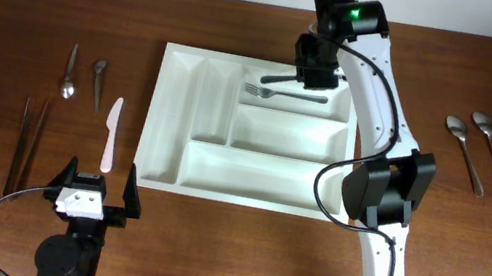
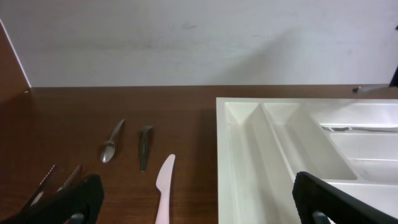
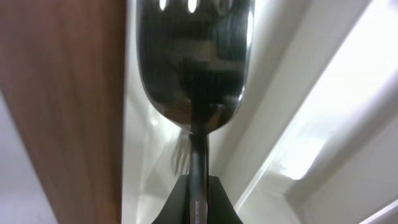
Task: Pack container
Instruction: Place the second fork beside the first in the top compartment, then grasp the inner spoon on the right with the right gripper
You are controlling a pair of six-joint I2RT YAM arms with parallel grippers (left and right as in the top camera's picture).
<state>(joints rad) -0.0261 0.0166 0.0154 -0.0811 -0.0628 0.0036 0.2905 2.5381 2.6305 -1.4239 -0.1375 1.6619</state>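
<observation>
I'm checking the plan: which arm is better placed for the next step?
Right: the right gripper is shut on a fork above the tray, ready to drop it. The left gripper sits open, outside the tray.

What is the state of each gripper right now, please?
Left gripper: open, holding nothing.
Right gripper: closed on a fork, over the container.

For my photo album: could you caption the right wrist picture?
Right gripper shut on a fork above the white container, another fork below.
</observation>
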